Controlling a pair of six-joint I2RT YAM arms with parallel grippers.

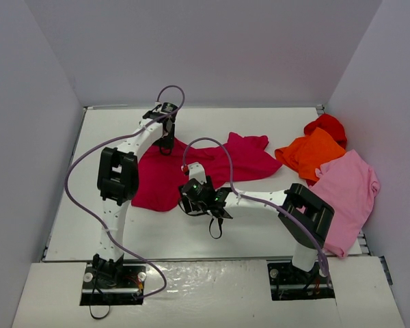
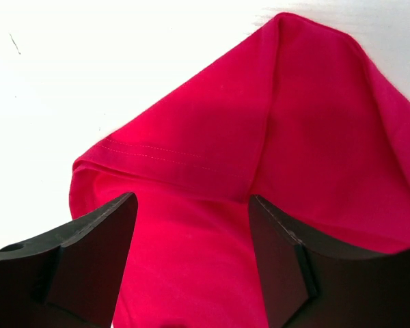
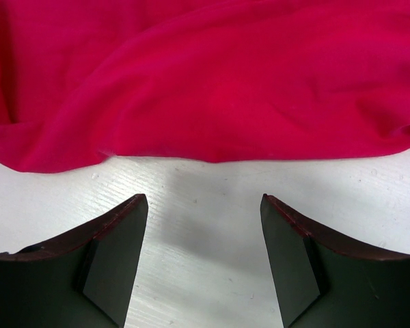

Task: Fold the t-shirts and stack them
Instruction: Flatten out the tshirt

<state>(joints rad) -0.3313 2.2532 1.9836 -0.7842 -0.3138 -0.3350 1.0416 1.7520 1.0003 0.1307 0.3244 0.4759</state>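
One bright red t-shirt point(image 1: 328, 124), partly hidden

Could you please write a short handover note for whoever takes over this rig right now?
Left gripper: open, straddling a crimson t-shirt fold at its far-left edge.
Right gripper: open over bare table beside its near edge.
At the right lie the orange t-shirt, bright red t-shirt and light pink t-shirt, unfolded.
Done: nothing folded or stacked.
Left: all four.
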